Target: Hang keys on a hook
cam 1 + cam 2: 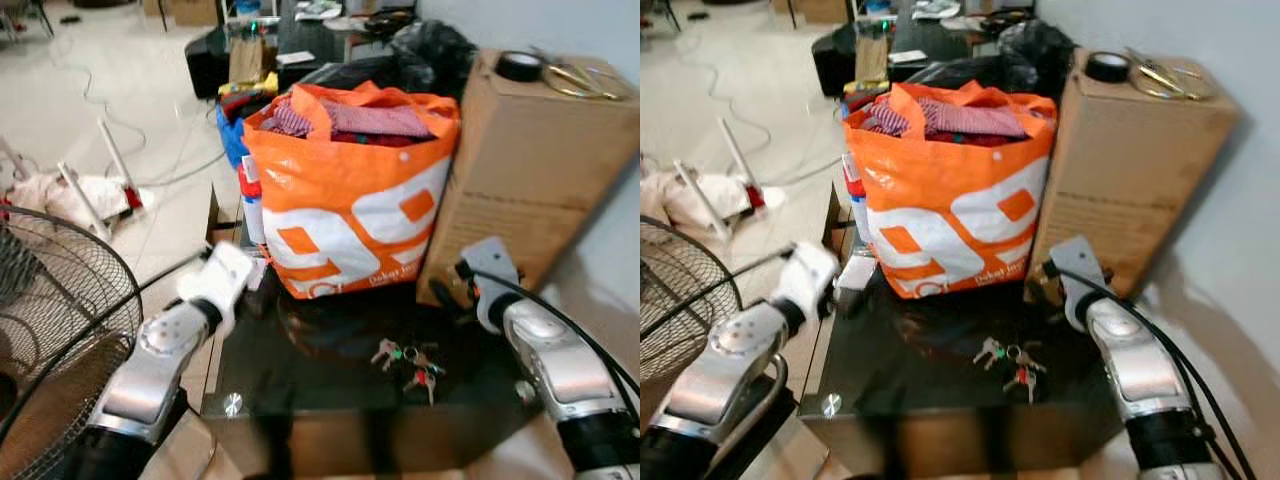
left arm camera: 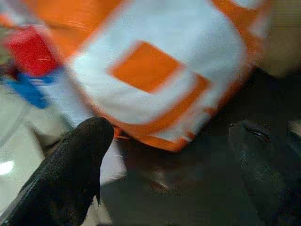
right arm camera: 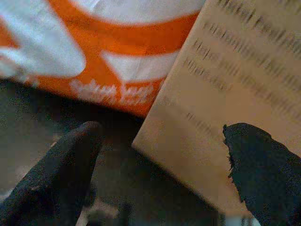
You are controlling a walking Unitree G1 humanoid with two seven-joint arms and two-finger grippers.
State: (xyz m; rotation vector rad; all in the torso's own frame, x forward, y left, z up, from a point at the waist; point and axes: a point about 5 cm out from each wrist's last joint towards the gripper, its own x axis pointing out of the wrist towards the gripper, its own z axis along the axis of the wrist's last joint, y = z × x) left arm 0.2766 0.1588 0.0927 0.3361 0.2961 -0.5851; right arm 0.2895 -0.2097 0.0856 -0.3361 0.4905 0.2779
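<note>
A bunch of keys (image 1: pixel 408 362) with red and green tags lies on the black glass table (image 1: pixel 300 390), in front of the orange bag. My right gripper (image 3: pixel 160 155) hovers above the table's right side, just behind and to the right of the keys (image 1: pixel 1010 362). It is open and empty, and faces the corner between the bag and the cardboard box. My left gripper (image 2: pixel 164 179) is at the table's left edge by the bag's lower corner, open, with nothing between its fingers (image 2: pixel 70 179).
An orange and white bag (image 1: pixel 350 190) full of clothes stands at the back of the table. A tall cardboard box (image 1: pixel 530 170) with a tape roll (image 1: pixel 520 66) on top stands to its right. A fan (image 1: pixel 50 330) is at the left, and cables and cloth lie on the floor.
</note>
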